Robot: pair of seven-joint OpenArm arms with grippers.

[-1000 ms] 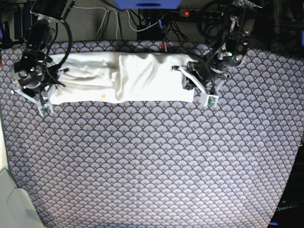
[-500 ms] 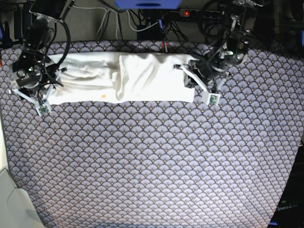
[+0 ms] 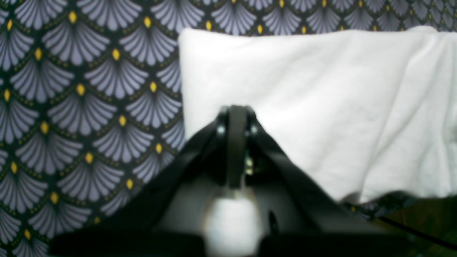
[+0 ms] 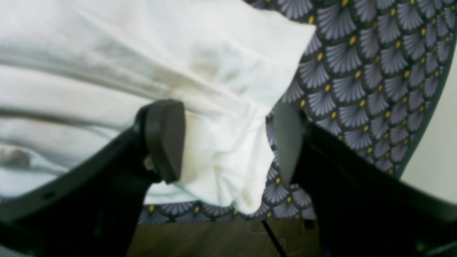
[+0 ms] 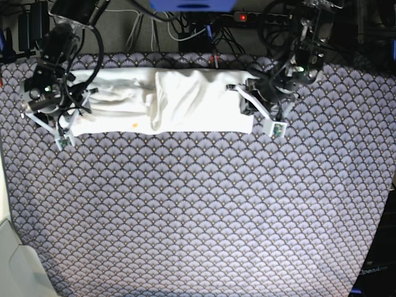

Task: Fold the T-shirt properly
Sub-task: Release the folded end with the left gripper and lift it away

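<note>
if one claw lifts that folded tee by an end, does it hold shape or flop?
Likely flops: the T-shirt is thin white cloth, creased and bunched near the open right claw. Probably light for its size, lying flat in a long strip on the patterned cloth. A one-end lift would likely undo the layers; the shut left claw sits at the far end.

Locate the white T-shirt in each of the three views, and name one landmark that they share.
Base: the T-shirt lies as a long folded strip across the top of the picture, between the two arms.
Left wrist: one end fills the upper right, beyond the shut left hand.
Right wrist: the other end fills the upper left, with a bunched corner between the open fingers of the right hand.
Shared landmark: the fan-patterned cloth under the shirt.
</note>
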